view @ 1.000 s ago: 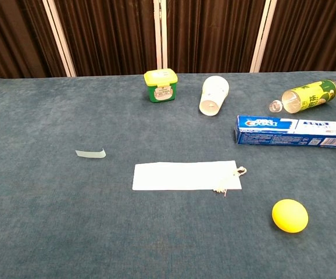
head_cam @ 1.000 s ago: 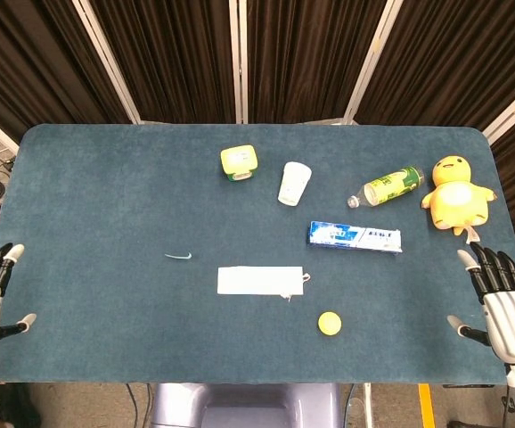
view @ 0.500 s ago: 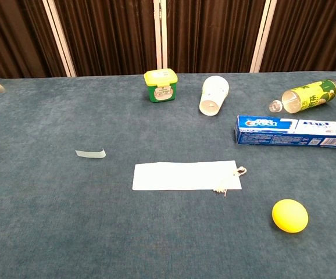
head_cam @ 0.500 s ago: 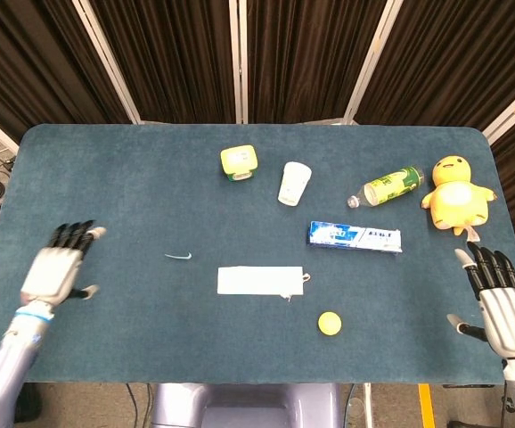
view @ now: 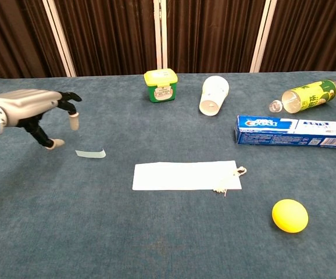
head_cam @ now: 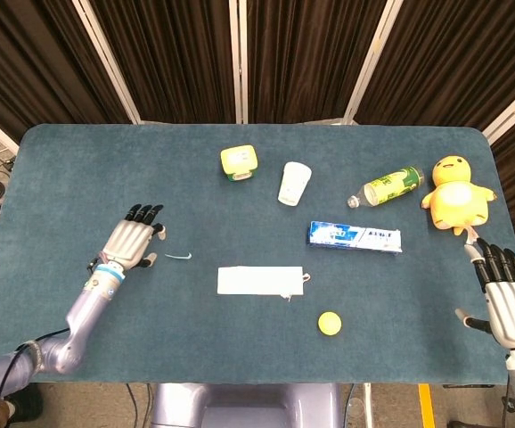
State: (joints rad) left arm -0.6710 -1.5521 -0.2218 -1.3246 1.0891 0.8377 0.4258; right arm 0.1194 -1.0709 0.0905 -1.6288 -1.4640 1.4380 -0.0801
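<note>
Here the left hand (head_cam: 133,242) hovers over the table (head_cam: 79,169) with its fingers apart and nothing in them, fingertips pointing toward the far edge. Nearest to it is one small pale strip (head_cam: 178,257), which stands on its long edge on the cloth just beside the hand on its inner side; in the chest view the hand (view: 31,110) sits above and just left of the strip (view: 90,153), not touching it. The right hand (head_cam: 510,299) hangs at the table's right edge, fingers spread and holding nothing, near one yellow plush chick (head_cam: 456,193).

Counted across the blue cloth: one white flat packet (head_cam: 260,280) near the middle, with a bit of string at its right end; one yellow ball (head_cam: 330,323) toward the near edge; one blue toothpaste box (head_cam: 355,236) lying lengthwise; one green-labelled bottle (head_cam: 385,187) on its side; one white paper cup (head_cam: 294,183) tipped over; and one yellow-lidded green tub (head_cam: 238,162) standing upright. All are well apart from both hands.
</note>
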